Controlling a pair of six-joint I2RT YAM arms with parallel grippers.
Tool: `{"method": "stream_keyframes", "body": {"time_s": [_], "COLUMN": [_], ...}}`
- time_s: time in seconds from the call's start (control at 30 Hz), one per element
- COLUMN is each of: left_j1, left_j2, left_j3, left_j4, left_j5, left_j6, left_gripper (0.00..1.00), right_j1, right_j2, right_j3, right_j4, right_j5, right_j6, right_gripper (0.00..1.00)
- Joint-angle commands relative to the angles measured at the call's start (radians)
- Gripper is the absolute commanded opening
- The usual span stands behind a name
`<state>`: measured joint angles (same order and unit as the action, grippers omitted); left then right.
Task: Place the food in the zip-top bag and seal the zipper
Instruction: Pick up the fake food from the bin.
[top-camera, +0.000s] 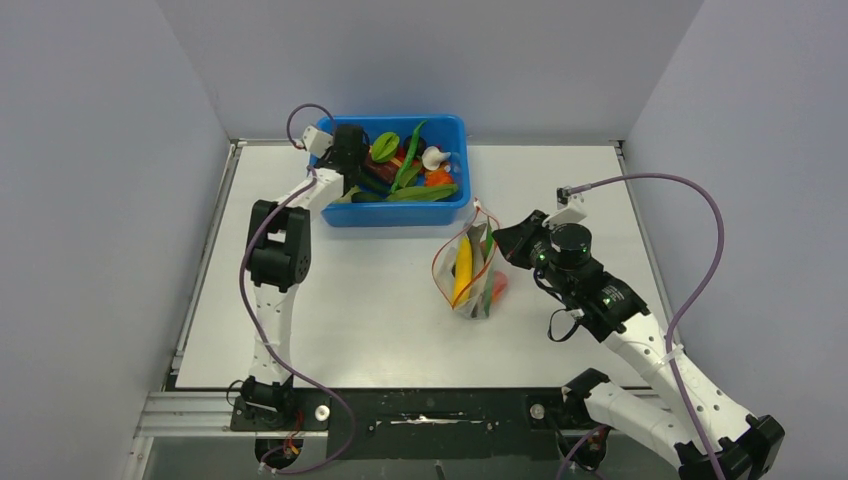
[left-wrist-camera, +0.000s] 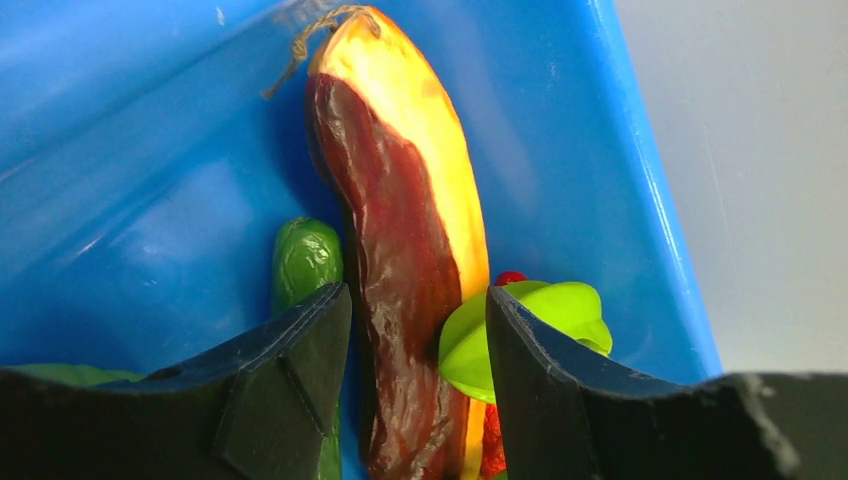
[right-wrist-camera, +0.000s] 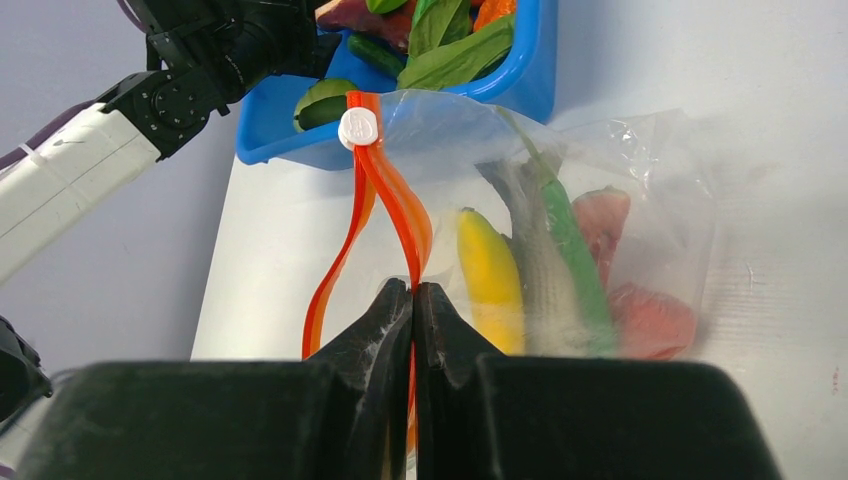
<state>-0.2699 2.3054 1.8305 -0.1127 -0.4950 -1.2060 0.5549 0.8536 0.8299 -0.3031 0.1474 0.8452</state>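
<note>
The clear zip-top bag (top-camera: 470, 270) stands mid-table, and its mouth gapes toward the blue tub (top-camera: 400, 213). Inside the bag (right-wrist-camera: 640, 170) I see a yellow banana (right-wrist-camera: 488, 270), a grey fish (right-wrist-camera: 535, 270), a long green pod (right-wrist-camera: 570, 240) and red pieces (right-wrist-camera: 650, 320). My right gripper (right-wrist-camera: 413, 285) is shut on one side of the red-orange zipper (right-wrist-camera: 400, 205), and the slider (right-wrist-camera: 358, 127) sits at the far end. My left gripper (left-wrist-camera: 418, 295) is down in the tub, open. Its jaws straddle a brown-and-yellow food piece (left-wrist-camera: 400, 200). The right finger touches a light green star fruit.
More food fills the tub: green leaves (top-camera: 415, 190), a dark green pod (left-wrist-camera: 305, 255) and orange and white bits. The tub (left-wrist-camera: 120, 150) stands against the back wall. Grey walls close in the table at left, right and back.
</note>
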Motion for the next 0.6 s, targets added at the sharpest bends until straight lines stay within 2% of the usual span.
{"method": "stream_keyframes", "body": {"time_s": [0.0,0.3,0.57], "left_j1": [0.009,0.02,0.032], "left_j2": [0.027,0.078,0.097], "left_j3": [0.067,0.12,0.072], "left_j4": [-0.012,-0.046,0.126], "left_j5": [-0.041,-0.007,0.044], "left_j6": [-0.042,-0.089,-0.091], "left_gripper": [0.51,0.55,0.56], "right_j1": [-0.011,-0.021,-0.027], "right_j2": [-0.006,-0.022,-0.026], "right_j3": [0.049,0.046,0.044], "right_j4": [0.058,0.048,0.044], "right_j5": [0.024,0.034,0.034], "right_j6": [-0.018,-0.021,-0.019], "right_gripper": [0.0,0.0,0.0]}}
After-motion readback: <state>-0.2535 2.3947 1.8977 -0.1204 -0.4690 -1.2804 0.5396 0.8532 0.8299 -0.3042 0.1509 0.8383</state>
